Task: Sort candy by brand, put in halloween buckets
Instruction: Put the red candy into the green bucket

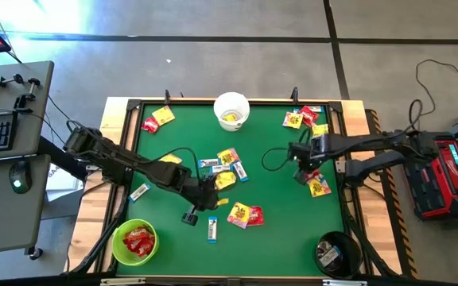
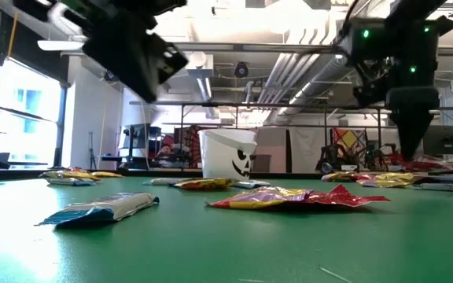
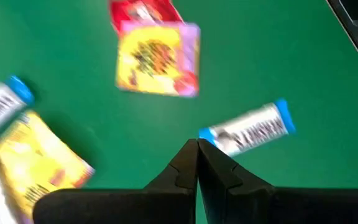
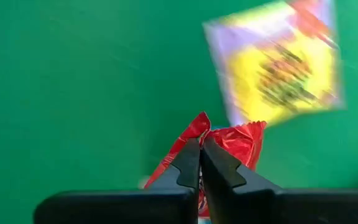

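Red foil shows pinched between the fingers of the right gripper (image 4: 201, 144), which holds a red packet (image 4: 229, 146) at the right side of the green surface (image 1: 277, 238), just beside a yellow packet (image 4: 278, 62) lying flat there. Judged from this, the step in hand is lifting one red piece for sorting. The lime green bucket (image 1: 134, 242) at the near left corner already holds red candy, so the next move likely calls for a long carry across the surface to it, clearing the left arm on the way. The left gripper (image 3: 197, 149), its fingers pressed together on nothing, hangs near the middle over a white-and-blue bar (image 3: 247, 127) and another yellow packet (image 3: 158, 59). The white bucket (image 1: 231, 110) stands at the far edge with yellow inside; the black bucket (image 1: 336, 254) sits at the near right corner. More candy lies scattered about the middle and far corners.
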{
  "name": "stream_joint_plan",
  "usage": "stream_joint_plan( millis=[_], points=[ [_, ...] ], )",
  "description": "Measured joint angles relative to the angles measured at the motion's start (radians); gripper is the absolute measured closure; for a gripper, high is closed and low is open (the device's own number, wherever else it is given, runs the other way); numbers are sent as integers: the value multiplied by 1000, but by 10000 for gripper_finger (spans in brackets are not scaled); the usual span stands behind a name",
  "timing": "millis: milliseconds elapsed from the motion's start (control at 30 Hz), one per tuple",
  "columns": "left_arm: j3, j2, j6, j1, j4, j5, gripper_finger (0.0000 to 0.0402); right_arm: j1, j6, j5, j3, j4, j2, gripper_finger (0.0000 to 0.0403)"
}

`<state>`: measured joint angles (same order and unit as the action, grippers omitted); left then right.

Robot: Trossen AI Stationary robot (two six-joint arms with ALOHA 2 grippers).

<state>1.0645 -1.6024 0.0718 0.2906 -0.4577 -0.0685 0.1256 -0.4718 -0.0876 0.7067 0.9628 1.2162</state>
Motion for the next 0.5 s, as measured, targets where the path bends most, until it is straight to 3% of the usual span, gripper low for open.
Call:
stream_joint_plan(
  millis=[233, 500],
  points=[
    [0, 5, -92, 81, -19, 20, 401, -183, -24, 5, 46, -314, 126, 403],
    [0, 58, -185, 150, -38, 63, 401, -292, 168, -43, 379, -464, 470, 403]
  ],
)
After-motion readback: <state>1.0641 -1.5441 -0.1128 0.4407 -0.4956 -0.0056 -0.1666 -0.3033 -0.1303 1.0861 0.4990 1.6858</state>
